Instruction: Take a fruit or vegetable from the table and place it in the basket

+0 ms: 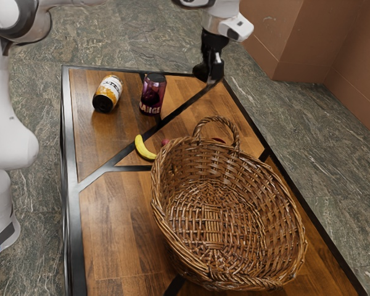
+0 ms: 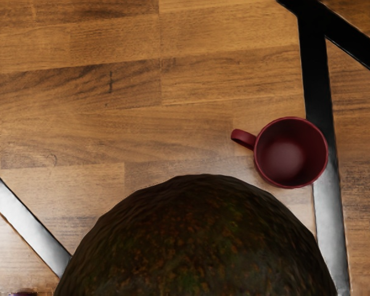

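My gripper [image 1: 211,65] is up over the table's far end in the exterior view, shut on a dark avocado [image 1: 200,72]. In the wrist view the avocado [image 2: 200,240] bulges up large and dark green-brown from the lower edge, just under the hand. The wicker basket [image 1: 287,203] stands upright on the table, well apart from the gripper and toward the exterior view's bottom; its inside holds nothing visible. A yellow banana [image 1: 143,148] lies beside the basket, on the side toward the robot's base.
An orange-and-white can [image 1: 108,94] lies tipped over near a standing purple can [image 1: 152,94]. A dark red mug [image 2: 290,154] stands on the wooden table [image 2: 129,117]. The basket's raised handle [image 1: 217,119] faces the gripper's side. Small red bits show behind the basket.
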Controlling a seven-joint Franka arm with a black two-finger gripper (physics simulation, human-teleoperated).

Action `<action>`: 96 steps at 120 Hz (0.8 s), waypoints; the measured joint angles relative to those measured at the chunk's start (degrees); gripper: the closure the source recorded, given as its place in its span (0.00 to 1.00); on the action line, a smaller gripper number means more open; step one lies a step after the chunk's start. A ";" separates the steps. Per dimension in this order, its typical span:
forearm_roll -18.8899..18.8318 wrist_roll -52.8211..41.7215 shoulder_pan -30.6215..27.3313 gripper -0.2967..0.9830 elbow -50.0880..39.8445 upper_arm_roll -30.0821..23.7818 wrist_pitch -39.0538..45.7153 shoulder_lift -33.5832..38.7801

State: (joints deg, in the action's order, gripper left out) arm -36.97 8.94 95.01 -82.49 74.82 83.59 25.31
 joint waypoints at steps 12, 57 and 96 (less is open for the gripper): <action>1.13 -0.16 0.59 0.51 1.49 -6.32 -4.43 -1.07; 1.63 4.47 27.50 0.51 0.35 -12.05 -12.94 1.54; -2.52 10.29 34.59 0.52 -6.96 -2.00 -0.30 7.63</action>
State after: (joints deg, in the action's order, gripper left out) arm -39.49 19.22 129.60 -89.45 72.82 83.29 32.94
